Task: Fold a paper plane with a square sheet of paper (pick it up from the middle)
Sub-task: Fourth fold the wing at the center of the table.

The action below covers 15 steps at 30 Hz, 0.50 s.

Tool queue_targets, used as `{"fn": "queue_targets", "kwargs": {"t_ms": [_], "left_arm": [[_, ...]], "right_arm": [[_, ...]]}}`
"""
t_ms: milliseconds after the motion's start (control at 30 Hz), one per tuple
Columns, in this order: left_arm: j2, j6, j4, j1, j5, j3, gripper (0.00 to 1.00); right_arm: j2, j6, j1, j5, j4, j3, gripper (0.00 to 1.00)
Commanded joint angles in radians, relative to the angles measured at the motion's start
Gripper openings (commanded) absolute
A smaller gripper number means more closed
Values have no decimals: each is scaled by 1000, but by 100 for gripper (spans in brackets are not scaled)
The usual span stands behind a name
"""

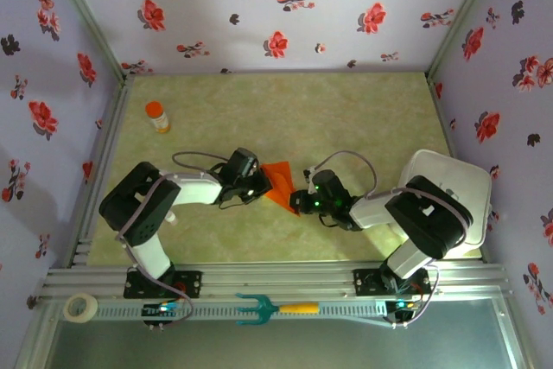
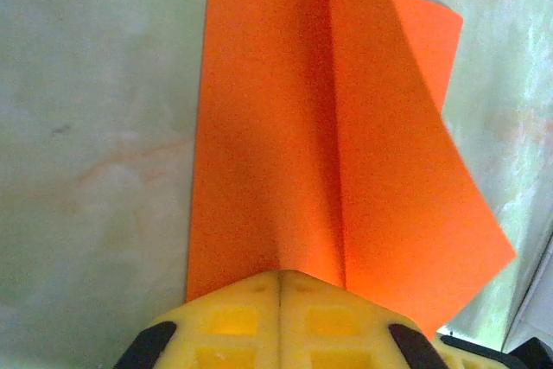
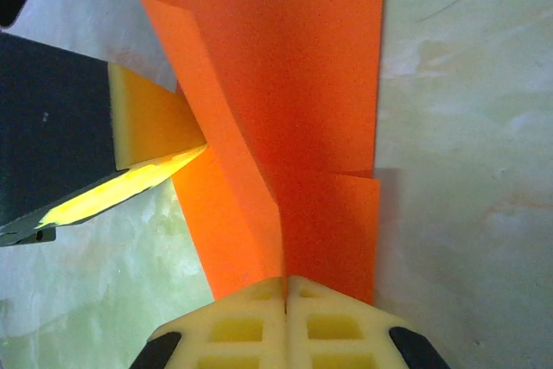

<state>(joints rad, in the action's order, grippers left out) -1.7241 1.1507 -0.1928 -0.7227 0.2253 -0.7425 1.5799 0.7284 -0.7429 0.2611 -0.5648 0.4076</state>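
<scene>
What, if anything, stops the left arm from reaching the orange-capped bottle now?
Probably no: the table toward the bottle is bare, but the left gripper is shut on the orange paper, which the right gripper also pinches.

From above I see the sheet of paper (image 1: 278, 181) near the middle of the table (image 1: 346, 118), between my two grippers. The left gripper (image 1: 259, 183) is on its left edge and the right gripper (image 1: 298, 202) on its near right corner, each with paper clamped between its fingers. A small bottle (image 1: 157, 117) stands well apart, far left. A box (image 1: 449, 183) sits at the right edge beside my right arm. On the near rail (image 1: 285, 278) lie a tape roll (image 1: 80, 307) at the left end and a fork tool (image 1: 263, 308) between the arm bases.
</scene>
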Motion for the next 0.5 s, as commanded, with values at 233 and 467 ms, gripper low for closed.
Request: {"fn": "queue_targets", "kwargs": {"t_ms": [233, 467], "left_arm": [[28, 23, 56, -4, -69, 30, 0], [32, 15, 59, -4, -71, 26, 0]], "right_arm": [[-3, 43, 2, -40, -14, -26, 6], [30, 65, 4, -24, -61, -35, 6]]}}
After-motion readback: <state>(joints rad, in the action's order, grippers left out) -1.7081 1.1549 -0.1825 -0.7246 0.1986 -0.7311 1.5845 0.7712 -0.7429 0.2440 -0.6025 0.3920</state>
